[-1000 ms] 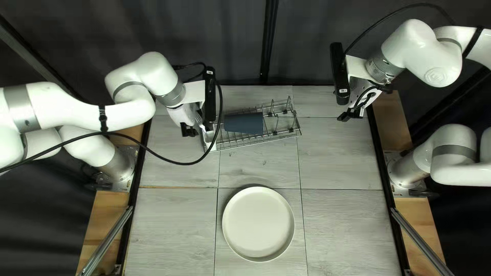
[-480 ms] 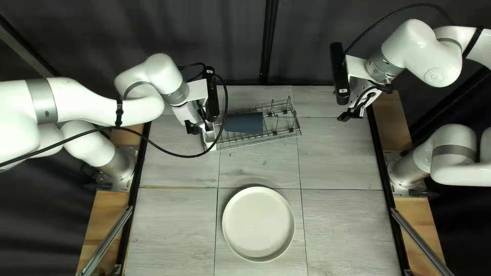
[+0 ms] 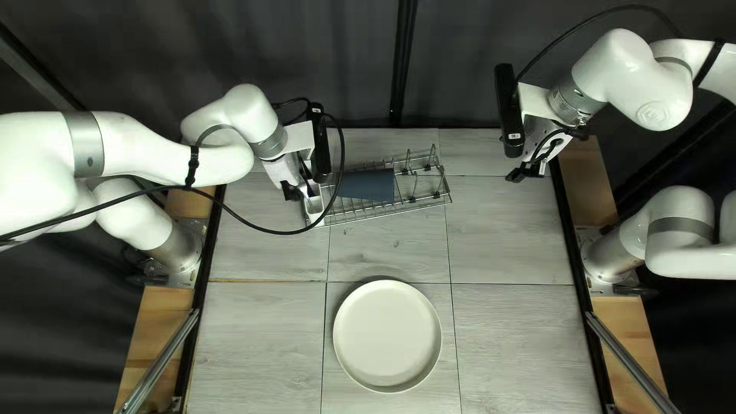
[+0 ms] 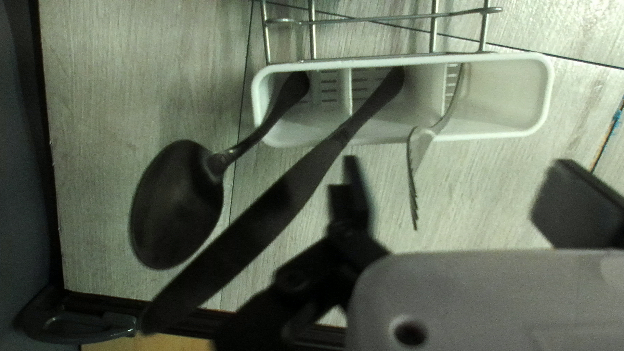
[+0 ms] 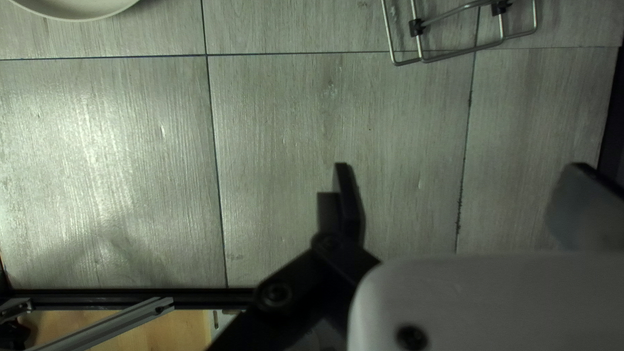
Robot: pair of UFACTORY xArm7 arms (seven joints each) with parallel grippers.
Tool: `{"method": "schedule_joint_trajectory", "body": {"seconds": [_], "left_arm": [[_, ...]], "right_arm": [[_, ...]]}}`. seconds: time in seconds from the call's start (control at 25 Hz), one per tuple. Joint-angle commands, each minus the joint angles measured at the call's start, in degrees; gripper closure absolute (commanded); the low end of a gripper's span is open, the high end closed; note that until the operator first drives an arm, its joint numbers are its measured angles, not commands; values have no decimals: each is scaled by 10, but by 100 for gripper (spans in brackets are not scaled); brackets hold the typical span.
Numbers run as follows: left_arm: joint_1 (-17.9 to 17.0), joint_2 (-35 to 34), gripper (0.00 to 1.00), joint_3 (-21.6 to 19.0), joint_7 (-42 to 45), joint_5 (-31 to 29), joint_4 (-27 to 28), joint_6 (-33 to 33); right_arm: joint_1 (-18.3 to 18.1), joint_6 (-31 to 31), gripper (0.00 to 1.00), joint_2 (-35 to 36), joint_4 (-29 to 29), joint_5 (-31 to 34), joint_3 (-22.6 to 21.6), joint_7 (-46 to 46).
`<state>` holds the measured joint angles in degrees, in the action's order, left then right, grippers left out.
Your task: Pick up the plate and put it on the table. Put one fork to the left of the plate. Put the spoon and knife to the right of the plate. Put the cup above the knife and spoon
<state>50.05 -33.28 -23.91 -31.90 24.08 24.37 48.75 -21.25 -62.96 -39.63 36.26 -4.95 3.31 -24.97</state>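
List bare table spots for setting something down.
Top left view: table bare left and right of the plate, between plate and rack, and right of the rack. Crowded: rack's left part, with cup and cutlery caddy; left gripper close by.

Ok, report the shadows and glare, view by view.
Top left view: thin shadow at the plate's far edge, curtain dark; left wrist view: spoon and knife nearly black against the lit table; right wrist view: bright glare on the table beside the right gripper.

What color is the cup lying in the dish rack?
The cup is dark blue-gray. It shows best in the top left view.
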Motion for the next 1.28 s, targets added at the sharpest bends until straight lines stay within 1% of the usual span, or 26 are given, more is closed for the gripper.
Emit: {"method": "schedule_joint_trajectory", "body": {"seconds": [0.04,0.24,0.36,0.44,0.52,0.64,0.68,0.76,0.8,0.96,1.12,1.2,1.28], "left_arm": [[-2,-3,100,7,-5,3,5,12],[-5,3,100,11,-11,8,13,15],[-9,-16,100,17,-5,7,29,50],[-11,-40,100,24,3,2,47,89],[-10,-68,100,32,16,-9,76,145],[-7,-87,100,41,28,-25,119,206],[-5,-91,100,46,34,-32,144,236],[-3,-90,100,48,41,-40,174,267],[-3,-88,100,46,50,-43,198,291],[-13,-76,100,30,79,-36,248,347],[-34,-35,100,-3,107,-19,300,406],[-38,-23,100,-9,105,-18,315,419],[-38,-23,100,-9,105,-18,315,419]], "right_arm": [[0,0,0,0,0,0,0,0],[0,0,0,0,0,0,0,0],[0,0,0,0,0,0,0,0],[0,0,0,0,0,0,0,0],[0,0,0,0,0,0,0,0],[0,0,0,0,0,0,0,0],[0,0,0,0,0,0,0,0],[0,0,0,0,0,0,0,0],[0,0,0,0,0,0,0,0],[0,0,0,0,0,0,0,0],[0,0,0,0,0,0,0,0],[0,0,0,0,0,0,0,0],[0,0,0,0,0,0,0,0]]}}
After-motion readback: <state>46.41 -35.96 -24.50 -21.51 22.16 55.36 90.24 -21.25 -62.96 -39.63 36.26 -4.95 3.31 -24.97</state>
